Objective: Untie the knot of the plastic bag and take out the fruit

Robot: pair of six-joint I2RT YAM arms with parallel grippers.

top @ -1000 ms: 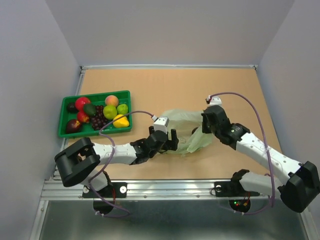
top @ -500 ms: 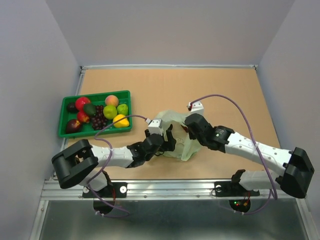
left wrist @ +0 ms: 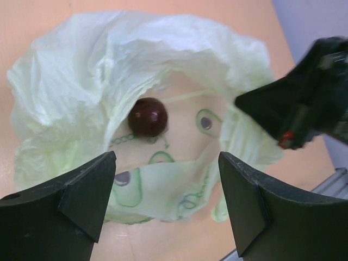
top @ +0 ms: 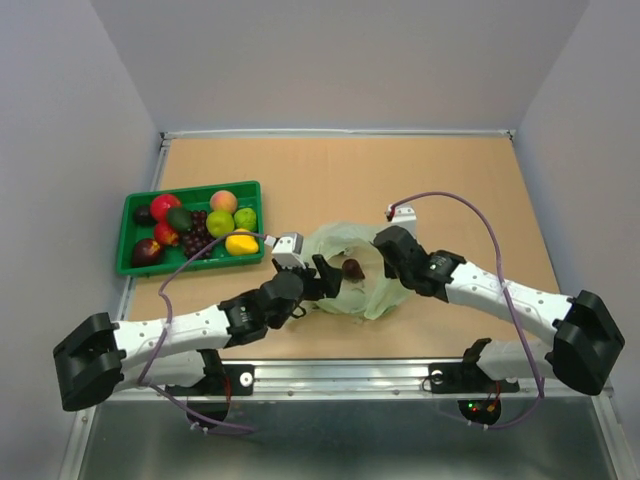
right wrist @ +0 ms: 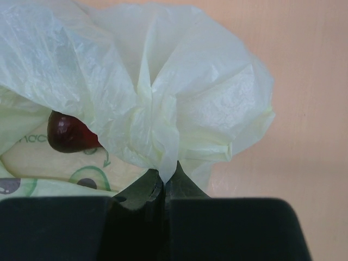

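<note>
Since half a second ago my left arm has stretched out higher and further to the left, and the plastic bag [top: 380, 296] has opened: its mouth now gapes towards the left wrist camera, where before it looked bunched together.

The left pincer [top: 326, 276] sits just at the bag's left edge. In its own wrist view the two fingers stand spread wide apart, with nothing between them but the view into the bag [left wrist: 109, 54]. It grips nothing.

The right pincer [top: 386, 262] is at the bag's far right side. In the right wrist view its jaws are pressed tight together on a gathered fold of the thin pale-green film [right wrist: 190, 109], which fans up and out from the pinch point [right wrist: 164, 182].

Inside the open bag lies a small dark-red fruit [top: 352, 268], resting on the printed lower layer of plastic. I see it from the left wrist [left wrist: 147, 116] near the middle of the opening, and from the right wrist [right wrist: 68, 133] half tucked under the lifted film.

The bag rests on the counter [top: 450, 180], near its middle. The green tray [top: 125, 240] stands well to the left, holding several pieces of fruit and a bunch of dark grapes [top: 198, 240].
</note>
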